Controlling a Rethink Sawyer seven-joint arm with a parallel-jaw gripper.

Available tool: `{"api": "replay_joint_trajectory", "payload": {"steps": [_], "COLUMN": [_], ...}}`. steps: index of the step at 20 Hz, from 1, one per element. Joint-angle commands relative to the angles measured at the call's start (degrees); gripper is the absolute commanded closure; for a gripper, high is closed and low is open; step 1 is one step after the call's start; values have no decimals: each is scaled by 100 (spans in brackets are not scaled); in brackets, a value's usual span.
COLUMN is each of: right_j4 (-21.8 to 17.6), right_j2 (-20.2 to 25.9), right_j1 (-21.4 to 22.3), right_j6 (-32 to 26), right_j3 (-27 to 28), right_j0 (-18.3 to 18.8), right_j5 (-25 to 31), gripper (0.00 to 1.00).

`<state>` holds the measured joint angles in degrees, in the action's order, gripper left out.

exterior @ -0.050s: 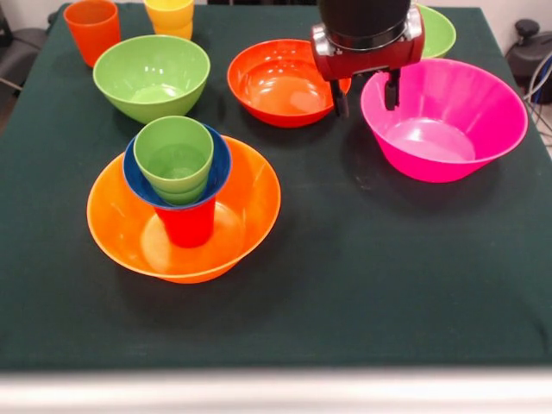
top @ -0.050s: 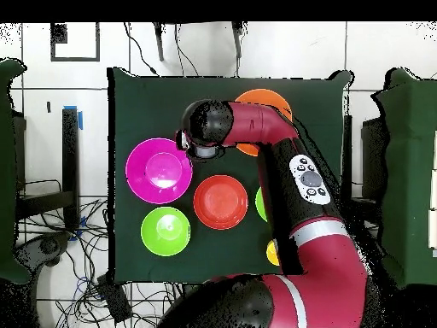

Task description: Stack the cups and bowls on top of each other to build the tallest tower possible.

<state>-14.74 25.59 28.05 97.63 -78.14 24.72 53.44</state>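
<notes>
Tower [exterior @ -0.050s: 178, 185] of red cup [exterior @ -0.050s: 187, 224], blue bowl [exterior @ -0.050s: 138, 177] and green cups [exterior @ -0.050s: 174, 153] stands in the large orange bowl [exterior @ -0.050s: 250, 207] near the tabletop's [exterior @ -0.050s: 362, 285] left edge; rightward, the gripper [exterior @ -0.050s: 366, 97] hangs fully open, empty, over the pink bowl's [exterior @ -0.050s: 448, 121] rim.

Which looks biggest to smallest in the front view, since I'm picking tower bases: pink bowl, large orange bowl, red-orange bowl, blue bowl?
1. large orange bowl, though it sits nearer the camera
2. pink bowl, close to it, so the top two are unsure
3. red-orange bowl
4. blue bowl
</notes>
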Motion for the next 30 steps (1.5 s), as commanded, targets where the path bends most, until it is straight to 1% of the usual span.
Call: {"api": "replay_joint_trajectory", "payload": {"steps": [1,4,7,9,12,13,14,15,17,22,23,26,28,30], "right_j4": [-172,-276,-364,-406,-459,-454,-456,-433,-432,-467,-458,-384,-382,-386], "right_j2": [-27,-45,-50,-55,-53,-15,3,37,66,74,86,86,75,79], "right_j1": [-493,-582,-857,-964,-1102,-1224,-1335,-1390,-1382,-1608,-1609,-1655,-1799,-1848], "right_j6": [38,-38,-132,-165,-329,-412,-484,-557,-621,-848,-885,-863,-880,-881], "right_j3": [-137,-235,-132,-74,17,98,239,272,199,444,407,456,667,748], "right_j0": [-87,-63,-54,-62,-54,-27,-42,-15,33,32,65,77,26,10], "right_j5": [-255,-415,-560,-648,-591,-606,-546,-498,-486,-199,-161,18,119,129], "gripper": [0,0,0,0,0,0,0,0,0,0,0,0,0,0]}}
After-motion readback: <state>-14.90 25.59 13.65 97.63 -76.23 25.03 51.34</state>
